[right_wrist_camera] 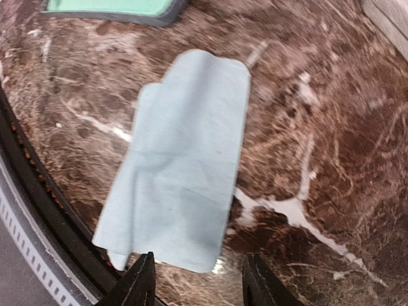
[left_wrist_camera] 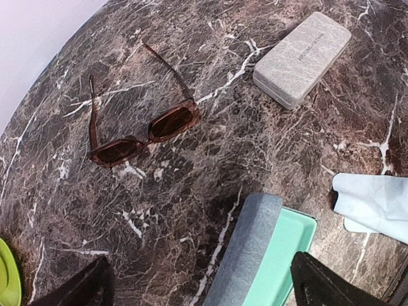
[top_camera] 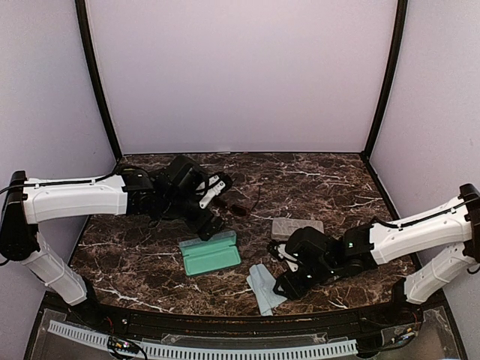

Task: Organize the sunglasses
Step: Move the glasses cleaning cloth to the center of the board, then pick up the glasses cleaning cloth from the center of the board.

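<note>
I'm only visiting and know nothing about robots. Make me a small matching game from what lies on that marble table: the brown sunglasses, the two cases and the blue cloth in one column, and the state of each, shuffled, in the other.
Things
1. brown sunglasses
2. pale grey case
3. mint-lined case
4. light-blue cloth

States
A. lying open, lining showing
B. shut
C. spread flat, a little creased
D. arms unfolded

Pairs: 1-D, 2-B, 3-A, 4-C
</note>
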Controlling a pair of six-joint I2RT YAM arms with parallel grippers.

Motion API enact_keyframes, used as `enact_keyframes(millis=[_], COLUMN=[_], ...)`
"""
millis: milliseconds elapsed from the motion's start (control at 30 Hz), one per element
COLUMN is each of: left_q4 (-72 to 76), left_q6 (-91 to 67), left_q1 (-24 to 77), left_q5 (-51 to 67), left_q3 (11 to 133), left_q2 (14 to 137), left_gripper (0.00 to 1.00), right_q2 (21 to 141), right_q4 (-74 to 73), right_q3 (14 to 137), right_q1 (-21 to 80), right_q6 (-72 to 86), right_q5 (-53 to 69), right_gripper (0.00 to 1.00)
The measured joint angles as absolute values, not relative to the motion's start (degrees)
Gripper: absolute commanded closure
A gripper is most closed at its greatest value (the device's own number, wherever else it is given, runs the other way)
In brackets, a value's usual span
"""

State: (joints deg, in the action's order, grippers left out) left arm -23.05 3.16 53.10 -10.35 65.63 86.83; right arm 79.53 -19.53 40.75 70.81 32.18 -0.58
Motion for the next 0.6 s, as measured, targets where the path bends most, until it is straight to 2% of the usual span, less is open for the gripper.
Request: enact_keyframes(millis=[300,600], left_q4=[-21.41,-21.28], left_q6=[3.16,3.16], left_q1=[53.10,53.10], left_q5=[-8.40,-8.10], left_q3=[65.65,65.65], left_q2=[86.83,86.83], left_gripper=[0.01,0.01], right_q2=[81.89,86.89], right_q4=[-21.78,-24.82], right_q3=[38.02,43.16], right_q1=[69.71,72.58], right_q6=[38.76,40.66], right_q5=[0.19,-2.72], right_gripper=[0.62,0.68])
